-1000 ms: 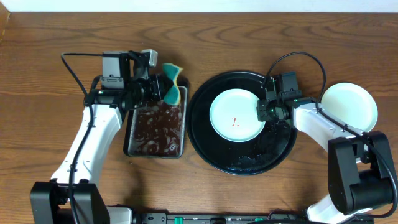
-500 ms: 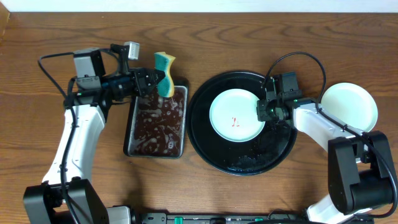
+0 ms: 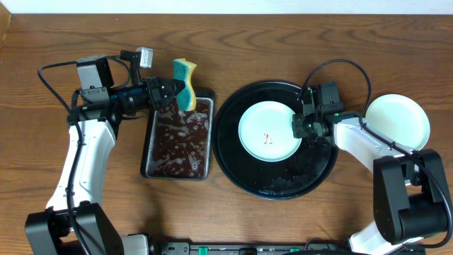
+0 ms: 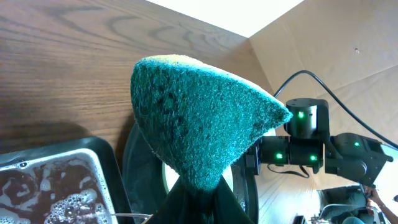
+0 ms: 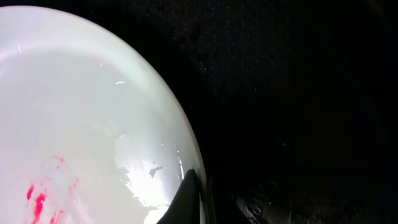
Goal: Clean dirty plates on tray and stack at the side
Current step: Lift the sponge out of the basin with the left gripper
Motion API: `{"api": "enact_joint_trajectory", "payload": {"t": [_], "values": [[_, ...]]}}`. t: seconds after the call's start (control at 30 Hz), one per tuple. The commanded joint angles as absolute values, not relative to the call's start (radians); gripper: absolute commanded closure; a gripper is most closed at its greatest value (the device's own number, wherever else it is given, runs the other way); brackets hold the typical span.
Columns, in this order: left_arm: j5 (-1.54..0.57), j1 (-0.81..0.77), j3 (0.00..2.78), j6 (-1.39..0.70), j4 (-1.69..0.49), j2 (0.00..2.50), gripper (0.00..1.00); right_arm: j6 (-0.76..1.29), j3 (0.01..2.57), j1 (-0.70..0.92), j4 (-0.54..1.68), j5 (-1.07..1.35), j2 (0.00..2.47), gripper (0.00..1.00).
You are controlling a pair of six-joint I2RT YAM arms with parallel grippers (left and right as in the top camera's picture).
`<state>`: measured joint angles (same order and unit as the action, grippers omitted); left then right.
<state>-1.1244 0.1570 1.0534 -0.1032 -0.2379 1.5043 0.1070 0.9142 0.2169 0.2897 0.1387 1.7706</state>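
One pale mint round plate (image 3: 269, 131) with a small red smear lies in the middle of the large glossy black round tray (image 3: 276, 185). At its right rim the right fingers (image 5: 188, 202) are pressed together, mostly cut off in the wrist view; whether the rim is caught between them is unclear. Right of the tray, a second pale plate (image 3: 400, 117) on the wooden desk (image 3: 283, 35) is partly hidden by the right arm (image 3: 361, 138). Left of the tray, the left fingers (image 4: 199, 204) pinch a teal-and-yellow sponge (image 3: 184, 74) above a rectangular metal tray (image 3: 145, 152) of brown foamy liquid.
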Motion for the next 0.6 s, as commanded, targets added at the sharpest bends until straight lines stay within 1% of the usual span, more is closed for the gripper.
{"api": "enact_joint_trajectory", "payload": {"t": [0.0, 0.57], "values": [[-1.16, 0.16, 1.05, -0.086, -0.234, 1.504, 0.93, 0.119, 0.871, 0.219, 0.305, 0.139, 1.82, 0.99], [-1.159, 0.16, 1.05, -0.086, -0.245, 1.504, 0.93, 0.119, 0.87, 0.222, 0.306, 0.139, 1.82, 0.99]]}}
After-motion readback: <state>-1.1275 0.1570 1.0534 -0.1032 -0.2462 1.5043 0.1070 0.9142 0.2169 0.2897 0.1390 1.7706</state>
